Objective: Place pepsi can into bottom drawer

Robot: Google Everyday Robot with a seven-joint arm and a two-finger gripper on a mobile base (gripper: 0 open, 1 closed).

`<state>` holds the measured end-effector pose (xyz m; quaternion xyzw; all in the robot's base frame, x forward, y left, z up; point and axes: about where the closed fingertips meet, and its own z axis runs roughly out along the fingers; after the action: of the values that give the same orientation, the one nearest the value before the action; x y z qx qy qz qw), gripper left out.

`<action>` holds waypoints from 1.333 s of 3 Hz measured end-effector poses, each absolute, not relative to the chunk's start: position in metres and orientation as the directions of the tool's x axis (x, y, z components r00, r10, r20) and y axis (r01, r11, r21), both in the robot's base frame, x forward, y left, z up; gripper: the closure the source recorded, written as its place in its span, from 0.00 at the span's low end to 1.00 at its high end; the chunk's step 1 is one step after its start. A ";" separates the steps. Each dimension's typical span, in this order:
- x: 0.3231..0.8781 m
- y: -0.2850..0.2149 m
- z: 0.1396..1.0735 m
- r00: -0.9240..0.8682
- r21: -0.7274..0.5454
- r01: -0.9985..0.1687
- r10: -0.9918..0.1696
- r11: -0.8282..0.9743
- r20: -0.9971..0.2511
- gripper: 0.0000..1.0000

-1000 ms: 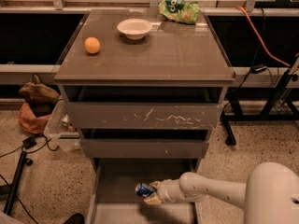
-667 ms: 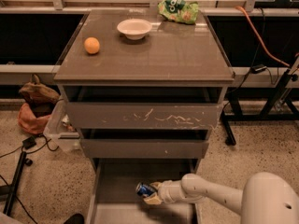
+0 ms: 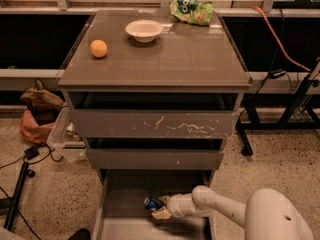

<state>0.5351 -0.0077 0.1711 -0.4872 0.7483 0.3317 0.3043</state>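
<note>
Blue metal showed at the tip of my gripper [image 3: 160, 210], which was clamped on the pepsi can [image 3: 151, 203], tilted on its side, low inside the open bottom drawer [image 3: 127, 194], floor directly beneath it.

On the bench [image 3: 165, 64], an orange [image 3: 99, 48] is set at the left, a bowl [image 3: 144, 30] behind it and to its right, and a chip bag [image 3: 191, 10] further right at the rear edge. Three drawers are stacked below, and the bottom drawer [image 3: 125, 189] is pulled out toward the front. Inside it, the pepsi can [image 3: 152, 203] is found near the middle, with the gripper [image 3: 161, 211] against its right side.
</note>
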 end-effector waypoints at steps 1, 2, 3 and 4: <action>0.534 -0.005 0.169 -0.347 0.199 -0.929 -0.545 0.313 -0.763 1.00; 0.534 -0.005 0.161 -0.384 0.214 -0.913 -0.550 0.348 -0.742 1.00; 0.534 -0.005 0.161 -0.384 0.214 -0.913 -0.550 0.348 -0.742 1.00; 0.533 -0.005 0.161 -0.384 0.214 -0.913 -0.550 0.348 -0.742 0.82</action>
<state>0.5335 -0.0054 0.1609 -0.4753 0.7692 0.3165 0.2867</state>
